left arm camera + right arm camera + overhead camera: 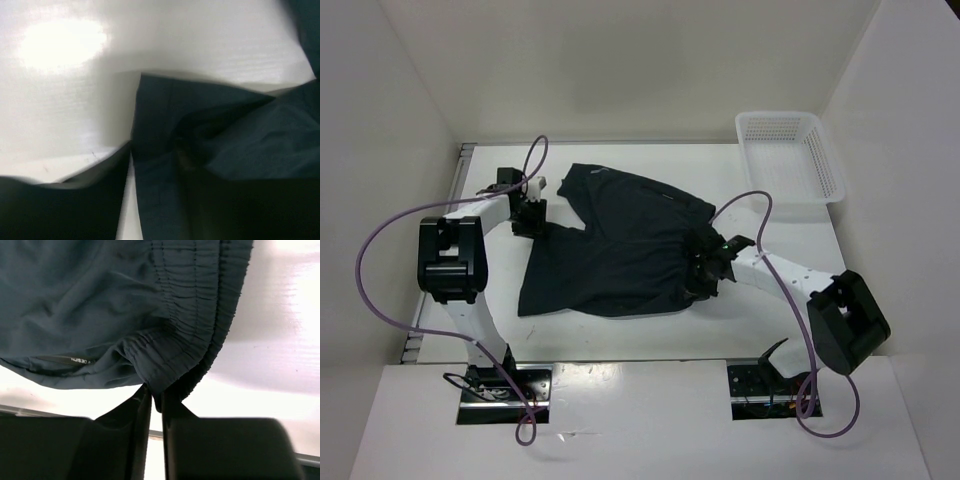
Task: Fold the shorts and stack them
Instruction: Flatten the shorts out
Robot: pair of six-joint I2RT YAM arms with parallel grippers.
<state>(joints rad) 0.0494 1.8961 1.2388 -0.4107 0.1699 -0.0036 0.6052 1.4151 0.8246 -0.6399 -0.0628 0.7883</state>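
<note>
dark shorts (620,250) lie spread, right gripper (156,392) pinching the waistband (200,315) to draw a fold; left gripper (531,220) at a leg edge, jaws unclear.

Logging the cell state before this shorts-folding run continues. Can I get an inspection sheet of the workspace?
Surface: white table, bare around the cloth, no spills seen.
Job's things: shorts, one dark pair mid-table, rumpled, not yet folded flat.
Clutter: white mesh basket at the far right corner, apart from the shorts, looks empty.
Grippers: right gripper pinched on the elastic waistband; left gripper at the shorts' left edge, grip unclear in the blurred wrist view.
Cables: purple cable loops wide of the left arm; a second purple cable arches over the right arm; no snag seen.
Surroundings: white walls on three sides; nothing else seen.
</note>
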